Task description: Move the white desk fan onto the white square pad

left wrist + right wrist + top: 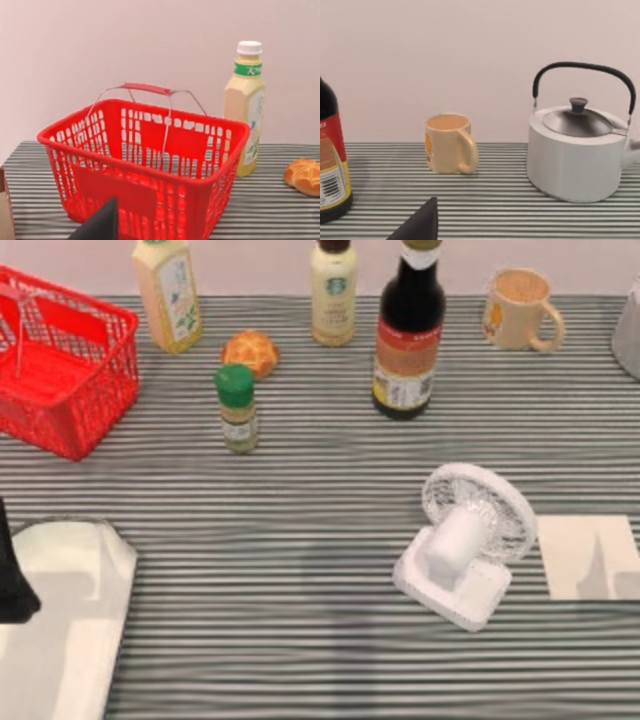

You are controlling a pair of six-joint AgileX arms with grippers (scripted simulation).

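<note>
Nearest the overhead camera, at the left edge of the striped black-and-white surface (300, 540), a dark part of the left arm (14, 585) sits over a large white rounded-corner tray (60, 640); whether its jaws are open or closed cannot be told. The right arm does not show from above, and its wrist view shows only a dark tip at the lower edge, so its jaws cannot be judged either.

The small all-white plastic desk fan (462, 545) stands right of centre, its round mesh grille tilted up and its square block base toward the front. Just beside it to the right, apart from it, lies the thin flat white square pad (588, 556).

Along the back stand a red plastic shopping basket (60, 360), a pale yellow drink bottle (168, 292), a golden bread roll (250, 352), a green-capped spice jar (237, 408), a cream coffee bottle (334, 292), a dark glass sauce bottle (408, 330), a beige ceramic mug (520, 310) and a white kettle with a black handle (577, 150).
</note>
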